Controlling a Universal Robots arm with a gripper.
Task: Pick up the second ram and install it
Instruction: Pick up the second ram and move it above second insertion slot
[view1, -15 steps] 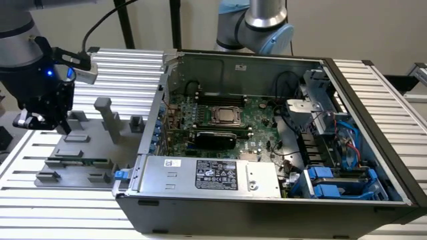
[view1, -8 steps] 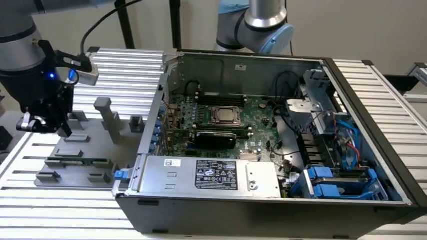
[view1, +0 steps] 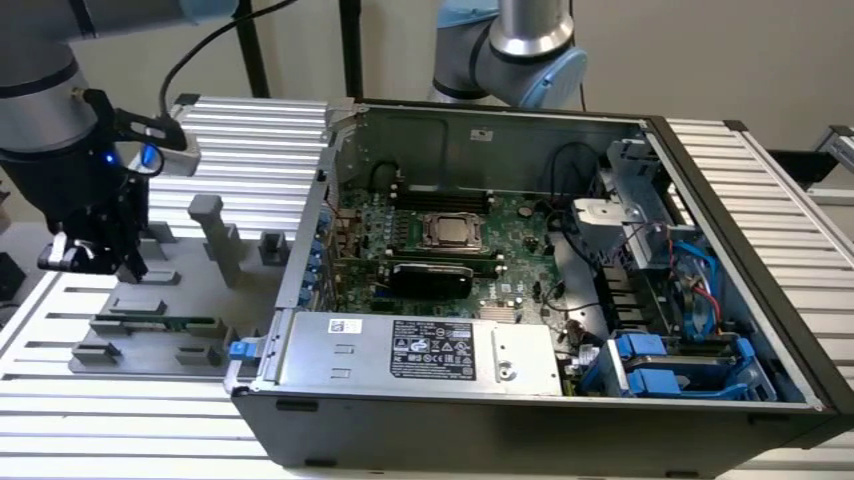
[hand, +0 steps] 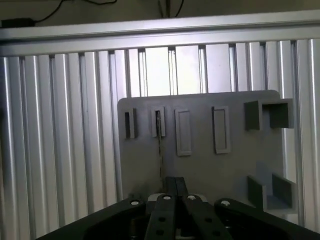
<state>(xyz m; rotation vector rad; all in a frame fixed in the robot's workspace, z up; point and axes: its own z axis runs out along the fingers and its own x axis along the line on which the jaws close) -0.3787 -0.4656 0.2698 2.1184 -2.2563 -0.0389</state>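
One stick, the second ram (view1: 154, 323), stood on edge in the blocks of the grey fixture plate (view1: 174, 295). The gripper (view1: 96, 262) hung above that plate, near the stick but apart from it, with its fingers (hand: 170, 187) pressed together on nothing. The open computer case (view1: 534, 400) sat beside the plate, on the exterior view's right.
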